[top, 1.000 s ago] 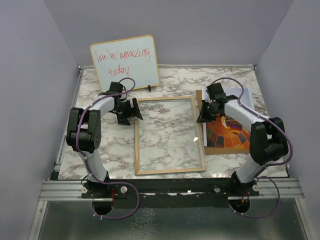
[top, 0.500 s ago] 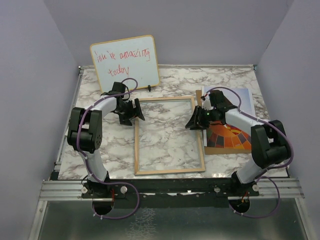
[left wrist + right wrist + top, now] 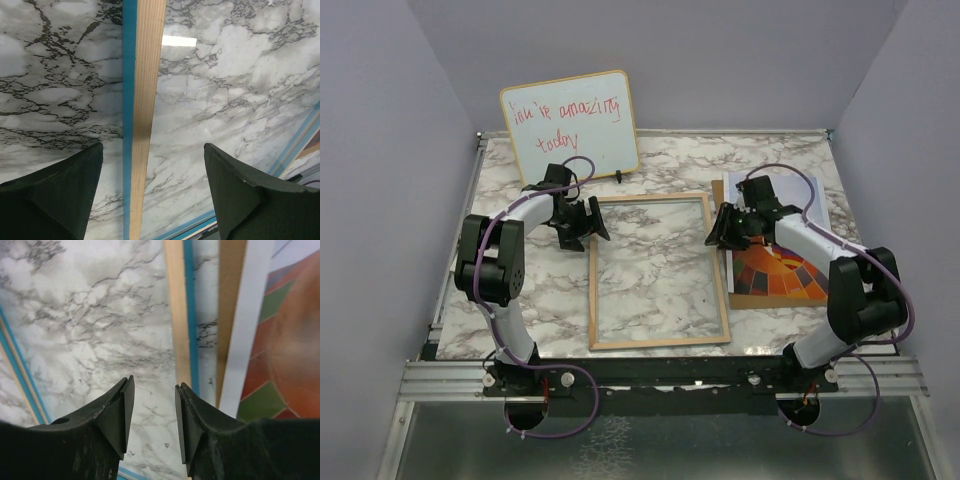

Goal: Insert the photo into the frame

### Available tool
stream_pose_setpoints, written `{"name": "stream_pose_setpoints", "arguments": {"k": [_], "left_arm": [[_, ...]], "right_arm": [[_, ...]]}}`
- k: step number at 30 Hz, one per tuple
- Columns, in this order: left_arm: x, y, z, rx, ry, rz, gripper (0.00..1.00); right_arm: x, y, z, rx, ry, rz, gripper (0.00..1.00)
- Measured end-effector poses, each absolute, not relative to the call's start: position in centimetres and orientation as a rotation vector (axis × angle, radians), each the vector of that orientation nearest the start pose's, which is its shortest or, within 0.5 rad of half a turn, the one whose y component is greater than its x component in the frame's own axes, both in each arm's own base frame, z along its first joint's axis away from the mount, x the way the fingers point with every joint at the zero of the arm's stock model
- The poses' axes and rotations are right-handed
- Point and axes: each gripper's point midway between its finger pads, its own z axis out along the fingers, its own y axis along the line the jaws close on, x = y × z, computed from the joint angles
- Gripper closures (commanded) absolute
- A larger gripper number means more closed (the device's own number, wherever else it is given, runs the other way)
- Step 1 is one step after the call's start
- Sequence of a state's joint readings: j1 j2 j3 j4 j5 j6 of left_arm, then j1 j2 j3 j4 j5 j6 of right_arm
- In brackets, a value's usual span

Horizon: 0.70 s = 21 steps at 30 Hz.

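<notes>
Two empty hands: left hand (image 3: 152, 150) spread wide astride left rail of the frame (image 3: 658, 198), likely bracing it; right hand (image 3: 154, 390) part-spread over right rail; photo (image 3: 782, 275) lies just outside, right of frame, not yet inserted.

left arm (image 3: 520, 215): white-and-black jointed arm rising from the near-left base, elbow bent, forearm reaching far and to the right.
left gripper (image 3: 582, 222): black, two-fingered, pointed down and rightward; jaws spread wide, nothing between them.
right arm (image 3: 805, 238): matching white-and-black jointed arm, elbow out to the right, forearm reaching far and leftward.
right gripper (image 3: 720, 228): black, two-fingered, angled down to the left; jaws parted by a narrow gap, empty.
</notes>
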State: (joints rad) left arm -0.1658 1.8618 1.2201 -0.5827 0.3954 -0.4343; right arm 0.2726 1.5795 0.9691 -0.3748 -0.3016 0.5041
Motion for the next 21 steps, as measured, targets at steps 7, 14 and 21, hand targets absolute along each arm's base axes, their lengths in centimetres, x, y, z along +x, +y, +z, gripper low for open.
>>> {"name": "stream_pose_setpoints", "arguments": {"k": [7, 14, 21], "left_arm": [[35.2, -14.4, 4.0, -0.297, 2.835, -0.694, 0.21], [35.1, -14.4, 3.9, -0.302, 2.836, -0.695, 0.22], [35.1, -14.4, 3.8, -0.301, 2.835, -0.695, 0.22]], "right_arm": [[33.4, 14.0, 6.9, 0.238, 2.632, 0.463, 0.41], [33.5, 14.1, 5.2, 0.141, 2.695, 0.442, 0.32], [33.1, 15.0, 3.7, 0.048, 2.752, 0.431, 0.37]]}}
